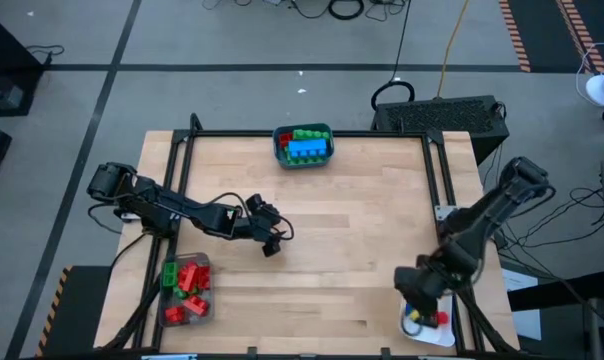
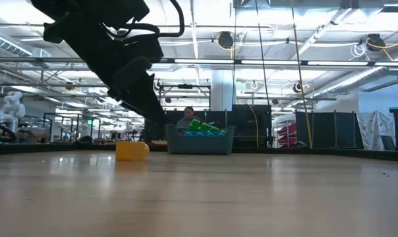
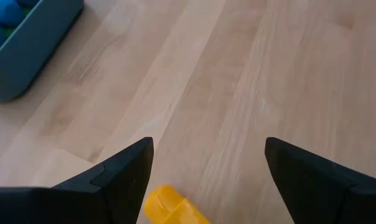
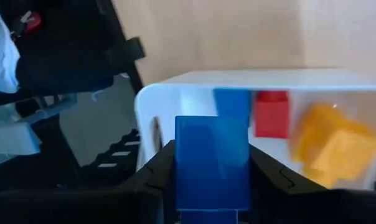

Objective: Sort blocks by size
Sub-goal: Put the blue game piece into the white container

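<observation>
Two hands are busy: the right hand (image 4: pixel 206 180), over the white plastic tray (image 4: pixel 194 84) at the worktop's near right corner, grips a blue plastic brick (image 4: pixel 211 163), while the left hand (image 3: pixel 206 180) hangs spread above a yellow plastic brick (image 3: pixel 169 208) mid-worktop. Released carelessly, blue could bounce off the tray's rim; the pale wooden worktop (image 1: pixel 362 220) sits in a lit workshop
</observation>
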### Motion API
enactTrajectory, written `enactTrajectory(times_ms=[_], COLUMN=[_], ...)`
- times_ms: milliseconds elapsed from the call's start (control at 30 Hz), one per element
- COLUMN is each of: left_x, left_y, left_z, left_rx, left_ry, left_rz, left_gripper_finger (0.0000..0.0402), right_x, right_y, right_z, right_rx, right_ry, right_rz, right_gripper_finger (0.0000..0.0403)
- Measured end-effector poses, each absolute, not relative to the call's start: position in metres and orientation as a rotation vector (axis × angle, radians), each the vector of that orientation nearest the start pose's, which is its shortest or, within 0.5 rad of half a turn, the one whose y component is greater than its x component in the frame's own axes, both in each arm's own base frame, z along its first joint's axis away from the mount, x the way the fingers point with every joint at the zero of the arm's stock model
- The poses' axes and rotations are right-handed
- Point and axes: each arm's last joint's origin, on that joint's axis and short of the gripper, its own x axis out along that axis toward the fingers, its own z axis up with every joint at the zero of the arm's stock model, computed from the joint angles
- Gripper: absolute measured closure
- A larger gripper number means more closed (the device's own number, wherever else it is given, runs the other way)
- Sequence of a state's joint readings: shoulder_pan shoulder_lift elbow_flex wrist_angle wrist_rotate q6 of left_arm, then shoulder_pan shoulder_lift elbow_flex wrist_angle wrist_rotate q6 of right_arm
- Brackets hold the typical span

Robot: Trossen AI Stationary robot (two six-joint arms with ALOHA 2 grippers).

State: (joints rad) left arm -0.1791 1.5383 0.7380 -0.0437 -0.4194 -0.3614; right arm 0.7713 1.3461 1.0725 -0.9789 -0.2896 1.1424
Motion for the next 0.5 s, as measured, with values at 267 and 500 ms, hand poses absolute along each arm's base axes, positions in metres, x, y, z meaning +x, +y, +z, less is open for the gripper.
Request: enactTrajectory(times_ms=[267,500], left_x=[0.287,0.287], left_y=[-0.039,-0.04], left_z=[0.164,0.164], left_rx=[-0.098,-0.099], left_ry=[0.733,0.734], left_rz=[0.365,0.363], left_gripper_finger=[0.0091,0.0091], right_x=[0.151,0.148], right_y=[0.202,0.215], right_z=[0.254,0.23], right_rx=[0.586,0.539], right_ry=[1.553,1.643], right_rz=[-0.013,-0.172], right_gripper_finger=[0.0291,0.0255])
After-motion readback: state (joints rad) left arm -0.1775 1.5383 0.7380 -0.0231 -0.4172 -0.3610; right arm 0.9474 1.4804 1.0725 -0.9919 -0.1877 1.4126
